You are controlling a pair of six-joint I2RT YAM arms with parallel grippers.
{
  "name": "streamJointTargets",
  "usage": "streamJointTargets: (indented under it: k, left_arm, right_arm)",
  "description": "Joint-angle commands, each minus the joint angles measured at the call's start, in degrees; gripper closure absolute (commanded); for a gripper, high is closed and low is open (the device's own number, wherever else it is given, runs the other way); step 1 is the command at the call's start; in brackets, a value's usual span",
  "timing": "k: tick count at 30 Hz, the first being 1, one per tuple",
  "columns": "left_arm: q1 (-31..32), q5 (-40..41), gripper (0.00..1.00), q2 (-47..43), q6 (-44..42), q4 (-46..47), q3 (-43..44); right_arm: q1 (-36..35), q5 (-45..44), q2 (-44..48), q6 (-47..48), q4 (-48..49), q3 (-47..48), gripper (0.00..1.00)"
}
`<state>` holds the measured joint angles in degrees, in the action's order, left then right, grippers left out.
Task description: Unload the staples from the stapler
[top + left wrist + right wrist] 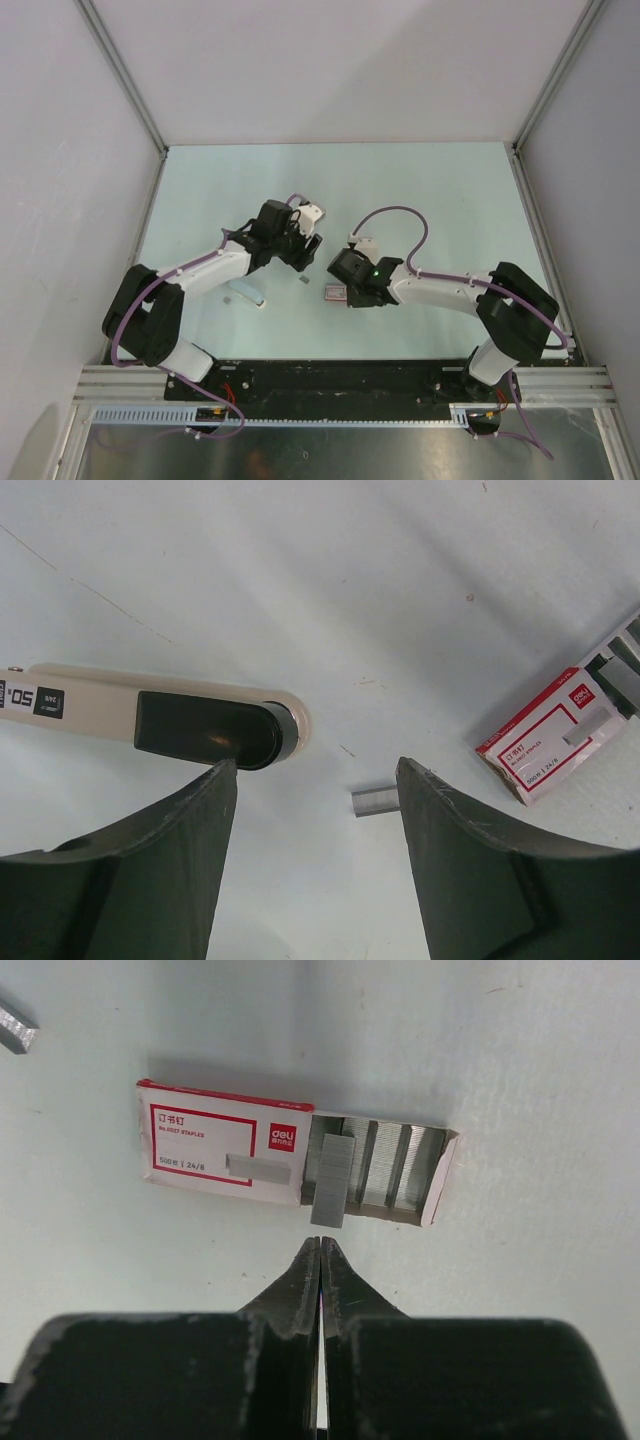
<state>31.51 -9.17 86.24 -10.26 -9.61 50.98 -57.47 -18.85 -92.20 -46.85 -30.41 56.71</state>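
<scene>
- At mid-table, hovering with the left gripper (315, 775) spread wide, nothing pinched.
- Down through the left wrist view, at 5 o'clock: a loose strip (375, 801) of staples, flat on the table (300, 580), long axis roughly 9-to-3, one end meeting the edge of the 3 o'clock finger (480, 880).
- Off at 9 o'clock in that same view: the stapler (110, 705), flat, long axis also 9-to-3, dark end pointing in toward the gap, near the other fingertip.
- From above, placing that strip at 6 o'clock of the left gripper and 9 o'clock of the right; closer to the left.
- Over to the right gripper (320, 1250): pressed together, gripping nothing, tips just short of the box (225, 1145).
- Box tray (435, 1175) slid out toward 3 o'clock, a second strip (332, 1180) lying across it, long axis 12-to-6.
- Judging by this: staples apparently out already, loose strip the likely next target.
- Calls for a small shift toward 3 o'clock to centre the strip between the fingers.
- Worth noting: closing line parallel to the strip's length, so probably a wrist turn first to pinch across the narrow side.
</scene>
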Motion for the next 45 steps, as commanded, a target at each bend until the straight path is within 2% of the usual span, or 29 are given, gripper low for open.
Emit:
streamJointTargets:
  k: [1, 45]
  left_arm:
    - [0.4, 0.1, 0.3, -2.8, -2.5, 0.4, -0.3]
    - [0.4, -0.1, 0.3, -3.6, -2.3, 0.4, -1.3]
  right_arm:
    - [0.7, 1.1, -0.4, 0.8, 1.6, -0.5, 1.0]
    - [5.0, 3.5, 0.7, 3.5, 5.5, -1.4, 1.0]
